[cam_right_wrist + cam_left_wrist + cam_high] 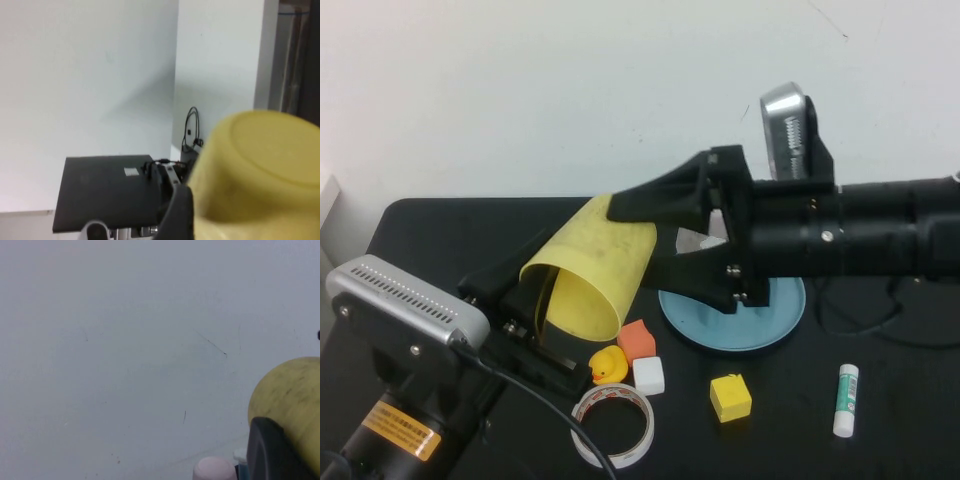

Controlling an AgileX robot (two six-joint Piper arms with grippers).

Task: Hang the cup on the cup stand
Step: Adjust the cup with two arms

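The yellow cup (pixel 595 265) is held on its side in the air above the black table, mouth toward me. My left gripper (pixel 532 285) is shut on its rim, one finger inside the mouth and one outside. My right gripper (pixel 640 235) comes in from the right and is open at the cup's closed end. The cup also fills part of the left wrist view (pixel 292 400) and the right wrist view (pixel 260 170). The cup stand's light blue base (pixel 775 315) lies under the right arm, its pegs mostly hidden; one white-capped peg (pixel 241 460) shows in the left wrist view.
In front of the stand lie an orange cube (pixel 637 340), a rubber duck (pixel 608 365), a white cube (pixel 648 375), a yellow cube (pixel 730 397), a tape roll (pixel 613 425) and a glue stick (pixel 846 400). A pale pink cup (pixel 214 469) stands near the stand.
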